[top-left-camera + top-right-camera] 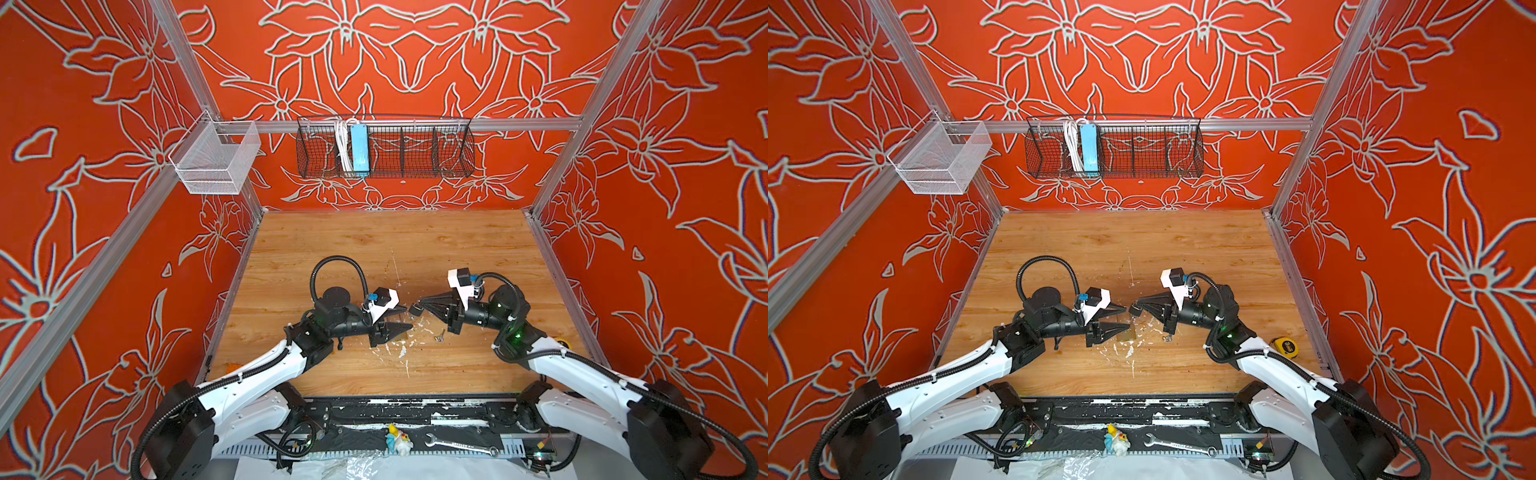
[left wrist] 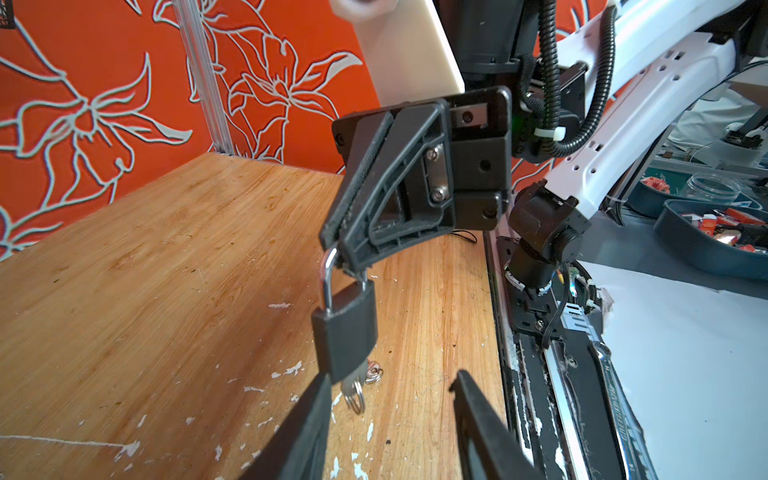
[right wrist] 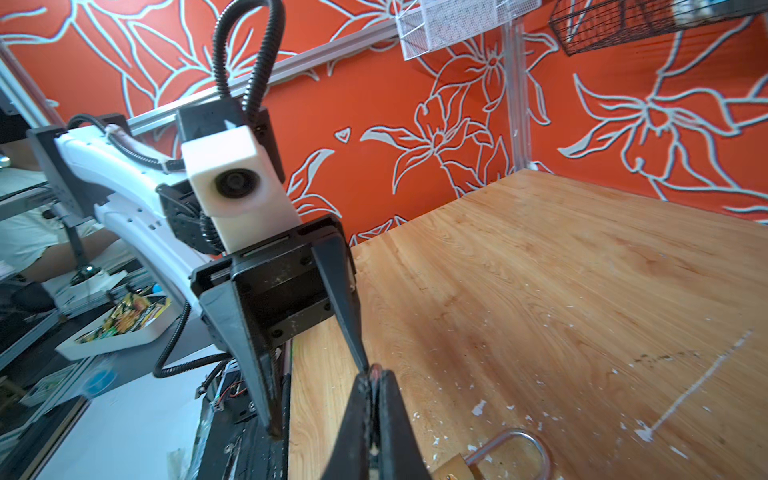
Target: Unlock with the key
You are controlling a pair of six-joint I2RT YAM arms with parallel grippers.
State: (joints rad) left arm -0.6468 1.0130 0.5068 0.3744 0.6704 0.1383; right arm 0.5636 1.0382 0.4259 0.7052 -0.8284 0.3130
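The right gripper (image 2: 332, 249) is clenched: its two black fingers meet at the tips and pinch the silver shackle (image 2: 325, 278) of a black rectangular padlock (image 2: 345, 328). The padlock hangs below the tips, clear of the light wooden tabletop (image 2: 166, 291). The left gripper (image 1: 408, 318) faces the right gripper tip to tip near the middle of the table. It is released, its jaws standing apart with nothing clamped between them. In the left wrist view one of its fingers (image 2: 309, 424) overlaps the lower corner of the padlock body; contact cannot be confirmed. A silver key on a split ring (image 1: 439, 336) lies on the wood on the near side of the right gripper's base, apart from the hanging padlock. In the left wrist view a key and ring show directly under the padlock body; whether they sit in the keyhole or lie on the table behind cannot be told. A brass padlock with a silver shackle (image 3: 455, 469) lies flat on the tabletop just below the two grippers, touched by neither. A yellow tape measure (image 1: 1285, 345) rests near the right edge of the table, beside the right arm. A silver open-ended spanner (image 1: 461, 445) lies on the front rail. On the back wall hangs a black wire basket (image 1: 415, 158) holding a blue power strip (image 1: 359, 149).
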